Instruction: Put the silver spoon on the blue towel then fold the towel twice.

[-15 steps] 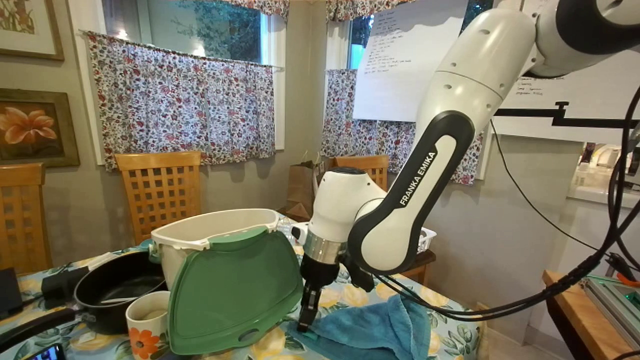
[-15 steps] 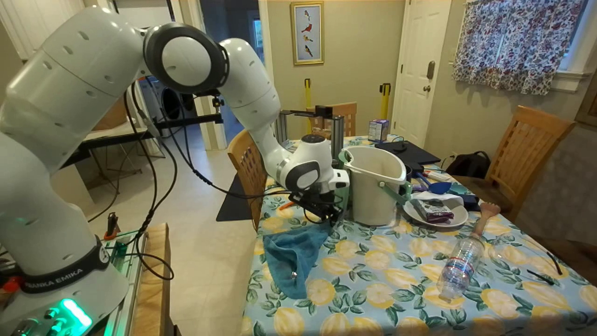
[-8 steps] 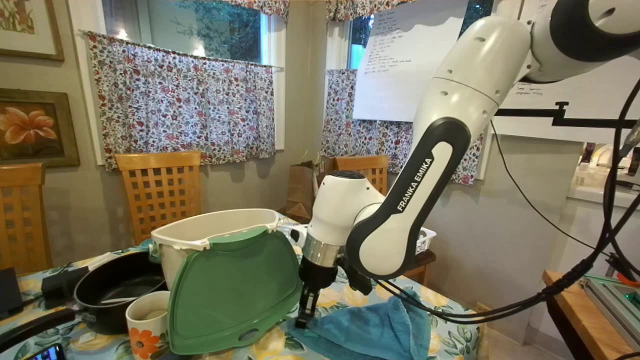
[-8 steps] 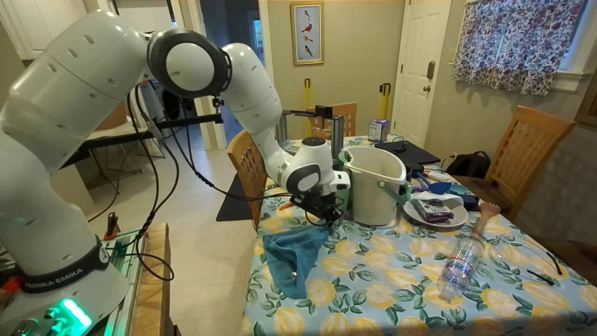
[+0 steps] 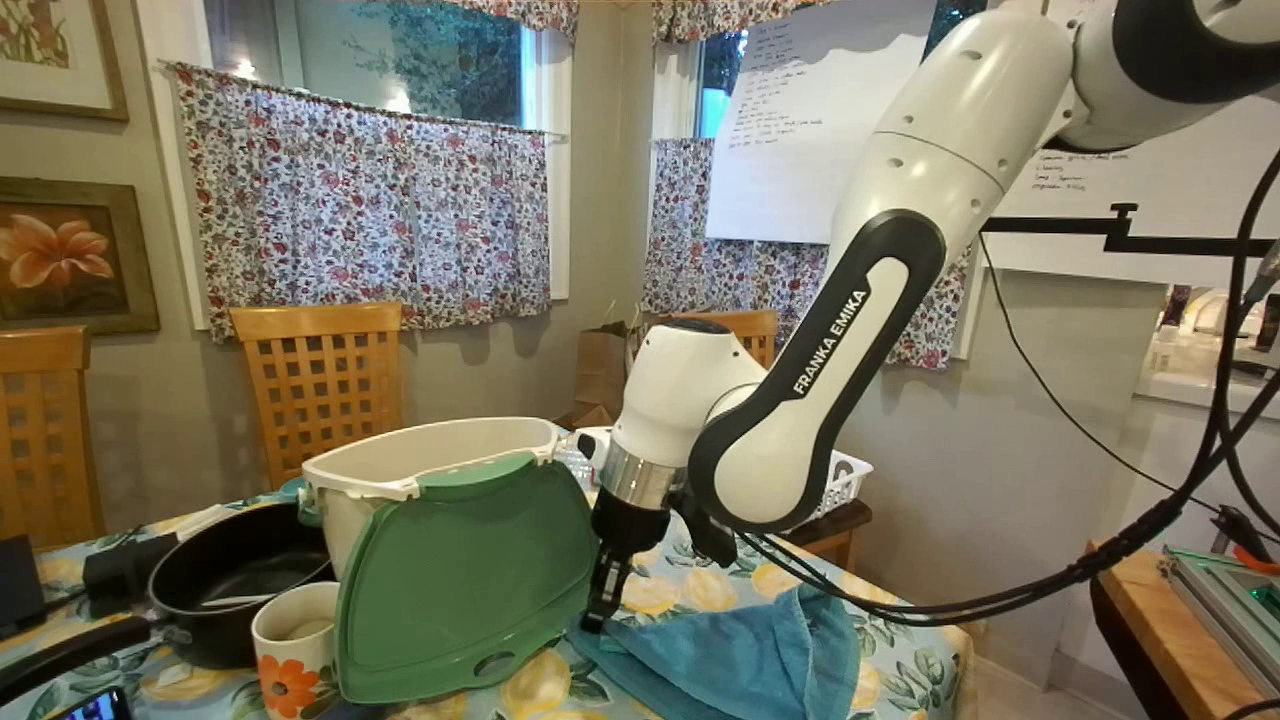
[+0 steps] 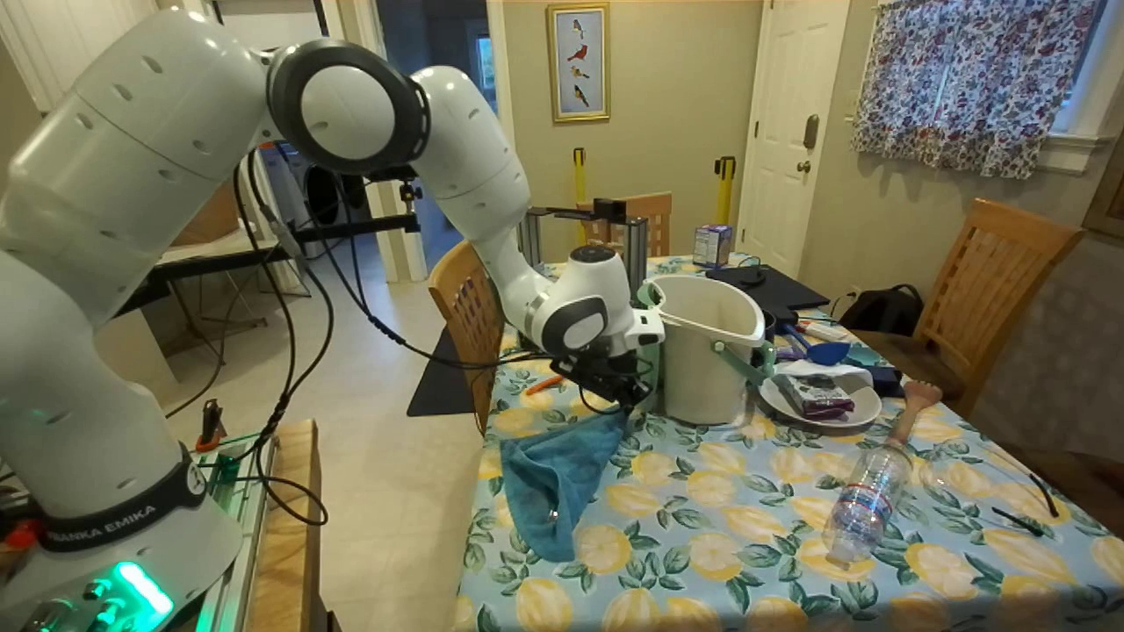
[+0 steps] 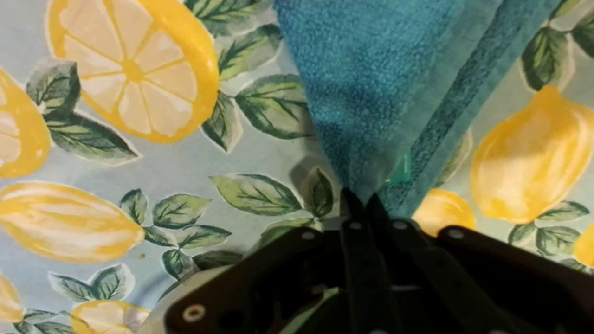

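Lemon-print tablecloth fills the wrist view, where my remotely driven gripper stands at six o'clock, its jaws nearly together and a corner of the blue towel pinched between them. From that corner the towel widens toward twelve o'clock over a second, banded layer between one and two; a small green patch beside it is nothing I can identify from my distance.

Floral curtains hang at ten o'clock in an exterior view. Between five and six, the towel lies rumpled on the tablecloth, its tip at the gripper. A green lid stands tilted at nine o'clock from the gripper; whether the two touch I cannot tell.

At six o'clock in an exterior view, the towel tapers up to the gripper, between one and two o'clock from its middle, near a white bucket. A bright glint toward the towel's lower end is, I judge, the silver spoon, too small to make out fully. If so, the spoon-placing step is done. Folding looks to be the step in hand: layers overlap, yet I would not call the towel twice folded, so at least one fold is left to finish.
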